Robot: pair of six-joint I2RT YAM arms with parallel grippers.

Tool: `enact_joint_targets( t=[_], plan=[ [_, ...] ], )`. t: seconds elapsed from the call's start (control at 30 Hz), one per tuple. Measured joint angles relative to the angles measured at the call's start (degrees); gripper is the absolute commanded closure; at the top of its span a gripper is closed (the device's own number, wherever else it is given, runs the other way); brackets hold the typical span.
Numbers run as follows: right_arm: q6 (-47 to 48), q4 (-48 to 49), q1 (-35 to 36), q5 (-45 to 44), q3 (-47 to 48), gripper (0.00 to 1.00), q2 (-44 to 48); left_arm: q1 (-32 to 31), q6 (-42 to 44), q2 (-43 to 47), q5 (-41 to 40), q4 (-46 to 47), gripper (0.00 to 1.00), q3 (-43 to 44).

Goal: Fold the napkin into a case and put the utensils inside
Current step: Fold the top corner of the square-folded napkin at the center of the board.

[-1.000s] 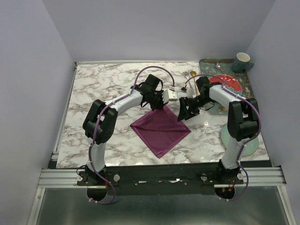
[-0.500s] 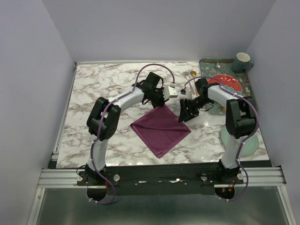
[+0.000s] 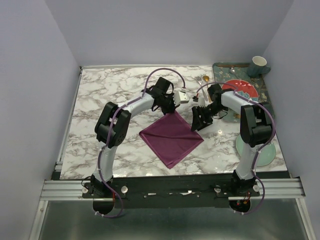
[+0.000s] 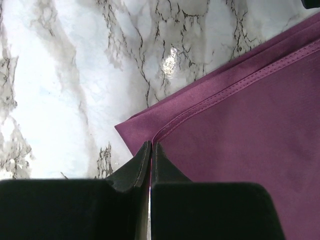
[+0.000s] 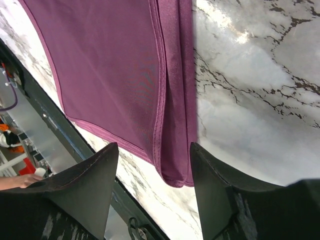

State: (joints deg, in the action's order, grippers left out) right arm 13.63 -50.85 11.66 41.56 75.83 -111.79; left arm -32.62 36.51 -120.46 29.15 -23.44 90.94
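- We see the left claw (image 4: 150, 146) shut at the far corner of the napkin (image 3: 171, 137), which lies folded mid-table (image 3: 100, 90).
- The right claw (image 5: 152, 147), jaws apart, has narrowed around the right corner; we judge another fold imminent.

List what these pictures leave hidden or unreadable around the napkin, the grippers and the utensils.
- Left wrist view: whether cloth sits between the left gripper's shut fingers; they cover the napkin's corner.
- Top view: the whole of the tray, which is partly behind the right arm.
- Right wrist view: how far the open right gripper stands above the napkin; no side angle.
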Motion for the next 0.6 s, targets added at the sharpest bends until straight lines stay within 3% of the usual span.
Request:
enact_joint_targets(
  t=[0.3, 0.33, 0.37, 0.47, 0.6],
  plan=[
    [-0.02, 0.0, 0.0, -0.7, 0.0, 0.34, -0.96, 0.26, -0.15, -0.11, -0.07, 1.11, 0.85, 0.61],
    [-0.02, 0.0, 0.0, -0.87, 0.0, 0.34, -1.05, 0.26, -0.13, -0.24, -0.09, 1.09, 0.82, 0.76],
    [-0.02, 0.0, 0.0, -1.05, 0.0, 0.35, -1.09, 0.26, -0.15, -0.42, -0.11, 1.07, 0.71, 1.01],
    [-0.02, 0.0, 0.0, -1.53, 0.0, 0.35, -1.09, 0.26, -0.24, -0.76, -0.31, 1.07, 0.55, 1.57],
    [0.02, 0.02, 0.0, -2.03, -0.26, 0.34, -1.09, 0.52, -0.98, -0.76, -1.18, 1.03, 0.47, 1.6]
  ],
)
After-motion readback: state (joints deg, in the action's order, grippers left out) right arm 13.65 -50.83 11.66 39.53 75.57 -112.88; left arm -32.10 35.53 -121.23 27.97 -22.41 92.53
